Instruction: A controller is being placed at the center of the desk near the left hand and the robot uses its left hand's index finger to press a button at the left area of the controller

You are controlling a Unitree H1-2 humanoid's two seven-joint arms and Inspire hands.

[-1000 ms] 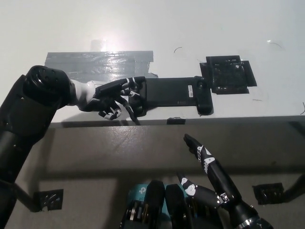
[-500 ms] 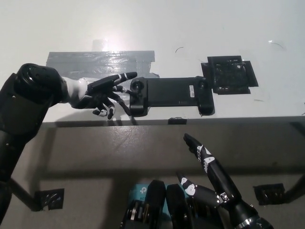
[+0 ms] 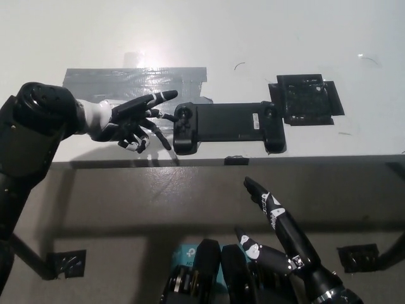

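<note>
The controller [image 3: 226,125] is already laid at the desk [image 3: 266,38] centre, while the left hand [image 3: 134,120], empty with fingers spread, is held just at its nine o'clock, untouching, so the press is judged outstanding; the right hand [image 3: 278,234] is rested low, open.

Bright overhead light; glare spot on desk [image 3: 142,57] and tape [image 3: 126,79]; floor dim; focus sharp.

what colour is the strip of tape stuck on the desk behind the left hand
Shiny silver-grey, glaring under the light; the long rectangular strip of tape shows best in the head view.
</note>
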